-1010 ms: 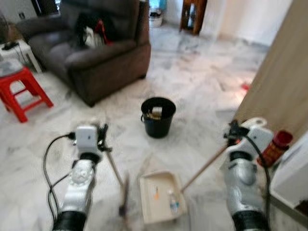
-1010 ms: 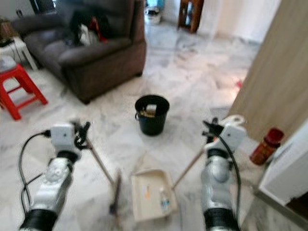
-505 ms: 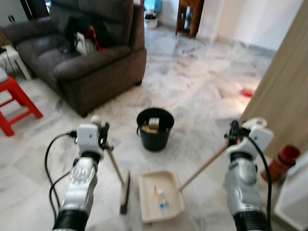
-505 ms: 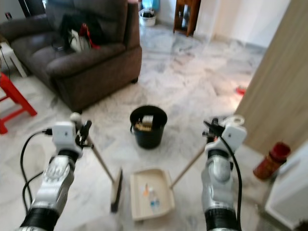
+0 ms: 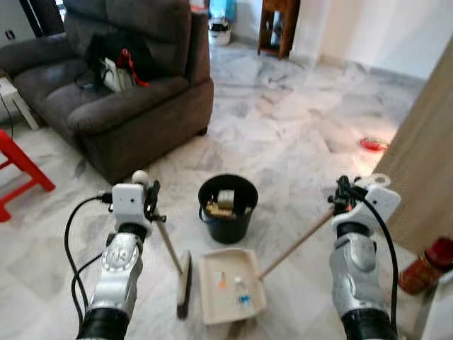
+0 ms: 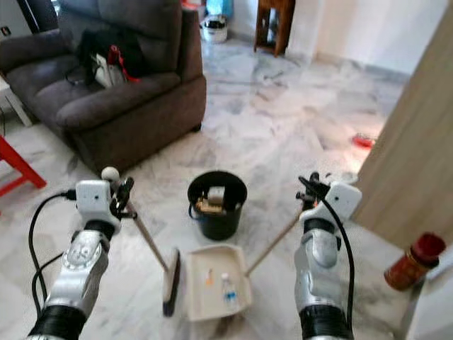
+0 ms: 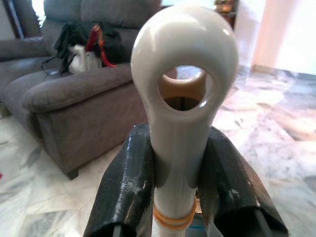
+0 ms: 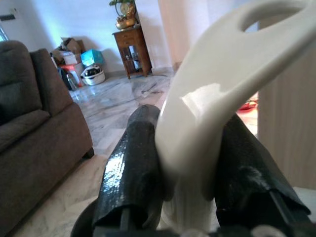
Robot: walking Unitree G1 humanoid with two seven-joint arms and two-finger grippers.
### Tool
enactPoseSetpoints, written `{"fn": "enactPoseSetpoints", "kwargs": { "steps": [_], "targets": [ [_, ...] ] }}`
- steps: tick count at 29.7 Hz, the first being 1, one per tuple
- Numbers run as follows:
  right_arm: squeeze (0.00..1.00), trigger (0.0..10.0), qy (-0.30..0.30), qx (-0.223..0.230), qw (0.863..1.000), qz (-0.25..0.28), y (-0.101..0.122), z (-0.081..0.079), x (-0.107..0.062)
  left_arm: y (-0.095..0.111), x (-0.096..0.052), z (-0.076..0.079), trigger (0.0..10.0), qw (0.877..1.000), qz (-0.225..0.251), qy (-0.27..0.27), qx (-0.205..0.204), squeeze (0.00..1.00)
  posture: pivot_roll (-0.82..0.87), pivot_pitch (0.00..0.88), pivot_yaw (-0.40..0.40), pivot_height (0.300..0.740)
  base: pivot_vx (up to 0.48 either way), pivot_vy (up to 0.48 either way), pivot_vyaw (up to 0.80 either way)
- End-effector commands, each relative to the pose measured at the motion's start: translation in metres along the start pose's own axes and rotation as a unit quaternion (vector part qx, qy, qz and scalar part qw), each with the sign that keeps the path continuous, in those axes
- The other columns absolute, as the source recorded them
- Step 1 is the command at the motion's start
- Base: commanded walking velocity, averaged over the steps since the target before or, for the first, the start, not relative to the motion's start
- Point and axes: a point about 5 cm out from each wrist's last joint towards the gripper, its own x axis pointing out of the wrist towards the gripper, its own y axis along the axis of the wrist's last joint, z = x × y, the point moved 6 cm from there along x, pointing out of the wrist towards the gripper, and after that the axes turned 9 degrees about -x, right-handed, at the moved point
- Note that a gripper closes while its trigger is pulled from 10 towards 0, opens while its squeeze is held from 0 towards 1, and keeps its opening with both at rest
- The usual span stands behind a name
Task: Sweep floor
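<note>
item: floor sweeping, collection stage. landmark: black bucket (image 5: 228, 207) standing on the marble floor (image 5: 297, 134).

left pincer (image 7: 180, 182): clamped together on the white looped end of the broom handle (image 7: 182, 84), fingers (image 7: 126, 187) pressed to both sides. the broom (image 5: 183, 283) is slanted down so that its head rests on the floor nearer the robot than the bucket, just beside the dustpan's left edge, judged ready to push debris in.

right pincer (image 8: 190, 173): clamped on the white grip of the dustpan handle (image 8: 222, 84). the long stick (image 5: 297, 244) is angled down to the cream dustpan (image 5: 230, 283), which is laid flat on the floor just in front of the bucket. small litter (image 5: 241, 289), including what looks like a little bottle, is seen in the pan; the next step is judged to be tipping into the bucket, which already holds rubbish.

surroundings: dark sofa (image 5: 120, 106) with bags beyond the bucket to the left; red stool (image 5: 21, 166) further left; red canister (image 5: 425, 263) by a wooden panel (image 5: 425, 163) to the right. nothing is seen between pan and bucket.
</note>
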Motion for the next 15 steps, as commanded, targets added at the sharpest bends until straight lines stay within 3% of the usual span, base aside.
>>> {"fn": "enactPoseSetpoints", "kwargs": {
  "steps": [1, 6, 8, 15],
  "targets": [
    [0.0, 10.0, 0.001, 0.018, 0.999, 0.033, 0.0191, -0.004, 0.0043, 0.0148, 0.0053, 0.0008, 10.0, 1.0, 0.026, -0.002, 0.01, 0.0, -0.06, 0.0, 0.015, 0.74, 0.48, 0.0, 0.0],
    [0.0, 10.0, -0.003, 0.022, 0.999, 0.029, 0.0179, -0.0016, 0.0051, 0.0156, 0.0051, 0.0012, 10.0, 1.0, 0.028, -0.002, 0.009, 0.0, -0.05, 0.0, 0.013, 0.74, 0.453, 0.0, 0.0],
    [0.0, 10.0, -0.005, 0.023, 0.999, 0.025, 0.0165, -0.0007, 0.0057, 0.0161, 0.0047, 0.0018, 10.0, 1.0, 0.03, -0.004, 0.007, 0.0, -0.05, 0.0, 0.013, 0.74, 0.0, 0.0, 0.0],
    [0.0, 10.0, -0.011, 0.015, 1.0, 0.017, 0.0134, 0.0021, 0.0067, 0.016, 0.004, 0.0034, 10.0, 0.999, 0.03, -0.01, 0.003, 0.0, -0.05, 0.0, 0.012, 0.74, 0.0, 0.0, -0.7]
  ]
}}
